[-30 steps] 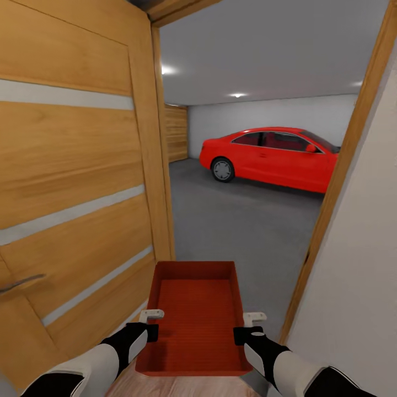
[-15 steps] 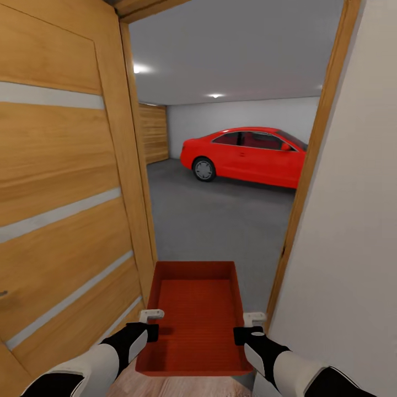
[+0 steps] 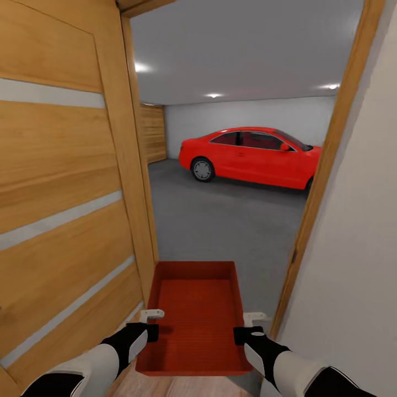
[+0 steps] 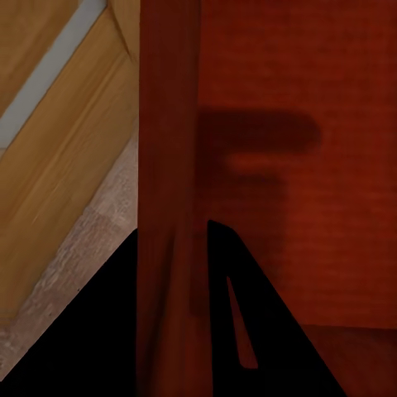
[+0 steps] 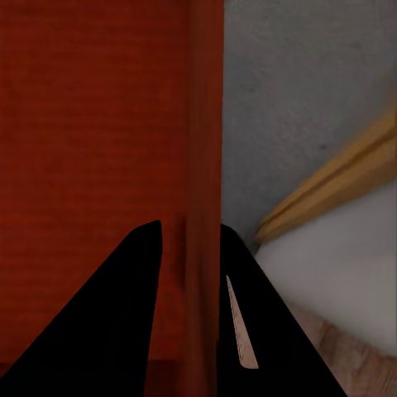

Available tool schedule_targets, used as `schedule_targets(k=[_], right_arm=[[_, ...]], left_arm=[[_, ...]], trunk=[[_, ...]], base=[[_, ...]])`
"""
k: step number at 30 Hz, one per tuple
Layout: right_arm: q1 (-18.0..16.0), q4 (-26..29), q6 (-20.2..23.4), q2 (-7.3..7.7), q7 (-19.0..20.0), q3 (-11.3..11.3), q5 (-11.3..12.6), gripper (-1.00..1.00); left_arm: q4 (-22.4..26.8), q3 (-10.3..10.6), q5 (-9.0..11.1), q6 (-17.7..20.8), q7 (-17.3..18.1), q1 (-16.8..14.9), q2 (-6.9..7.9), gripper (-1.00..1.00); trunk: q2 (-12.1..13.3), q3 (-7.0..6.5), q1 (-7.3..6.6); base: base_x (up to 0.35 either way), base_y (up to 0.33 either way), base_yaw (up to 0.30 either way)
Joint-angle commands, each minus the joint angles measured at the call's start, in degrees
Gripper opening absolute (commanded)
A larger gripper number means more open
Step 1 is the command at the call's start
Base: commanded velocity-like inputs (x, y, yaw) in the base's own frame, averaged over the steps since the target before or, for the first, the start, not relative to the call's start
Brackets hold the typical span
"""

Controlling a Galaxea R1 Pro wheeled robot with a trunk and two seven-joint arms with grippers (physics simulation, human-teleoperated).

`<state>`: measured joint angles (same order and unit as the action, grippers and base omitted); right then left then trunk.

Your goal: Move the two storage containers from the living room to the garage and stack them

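An orange-red storage container [image 3: 196,314] hangs in front of me, carried between both arms in the doorway to the garage. My left gripper [image 3: 150,316] is shut on its left wall [image 4: 169,207]. On the opposite wall [image 5: 203,207] my right gripper [image 3: 255,318] is clamped shut. The bin is empty, and its ribbed base shows. Beyond the doorway lie the garage's dark grey concrete floor [image 3: 220,220] and a red car [image 3: 251,157].
An open wooden door [image 3: 66,193] stands close on my left. The wooden door frame [image 3: 325,165] and a white wall [image 3: 353,275] crowd my right. Light wood plank floor [image 3: 182,387] shows under the bin. The car is parked at the garage's far side.
The view has swung slightly, so the right door post sits further right and more of the car shows than half a second ago. The container and both grippers keep their place in the picture.
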<state>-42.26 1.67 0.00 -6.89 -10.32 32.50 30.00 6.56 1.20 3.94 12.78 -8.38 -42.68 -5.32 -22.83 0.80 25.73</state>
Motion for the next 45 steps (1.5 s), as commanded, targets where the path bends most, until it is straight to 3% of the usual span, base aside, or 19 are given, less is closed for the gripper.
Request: schedule_targets(k=[1, 12, 26, 35, 45], right_arm=[[-0.01, -0.14, 0.09, -0.23, 0.12, 1.07, 1.38, -1.0], [-0.01, -0.15, 0.12, -0.31, 0.12, 1.07, 1.38, -1.0], [-0.01, -0.14, 0.11, -0.3, 0.12, 1.07, 1.38, -1.0], [-0.01, -0.13, 0.11, -0.29, 0.12, 1.07, 1.38, -1.0], [-0.01, -0.13, 0.13, -0.27, 0.12, 1.07, 1.38, -1.0]], left_arm=[[0.32, 0.12, 0.28, -0.03, -0.23, -0.01, -0.04, -1.0], [0.33, 0.12, 0.27, -0.04, -0.23, -0.03, -0.04, -1.0], [0.34, 0.12, 0.28, -0.04, -0.23, -0.03, -0.04, -1.0], [0.35, 0.12, 0.28, -0.01, -0.17, -0.03, 0.03, -1.0], [0.32, 0.12, 0.28, 0.0, -0.06, -0.03, -0.04, -1.0]], trunk=[[-0.09, 0.08, 0.05], [-0.09, 0.08, 0.05], [-0.09, 0.08, 0.05], [-0.09, 0.08, 0.05], [-0.09, 0.08, 0.05]], base=[[0.199, 0.224, 0.0], [0.183, 0.176, -0.136], [0.039, 0.011, -0.234], [0.013, 0.015, -0.031], [0.166, 0.213, -0.001]])
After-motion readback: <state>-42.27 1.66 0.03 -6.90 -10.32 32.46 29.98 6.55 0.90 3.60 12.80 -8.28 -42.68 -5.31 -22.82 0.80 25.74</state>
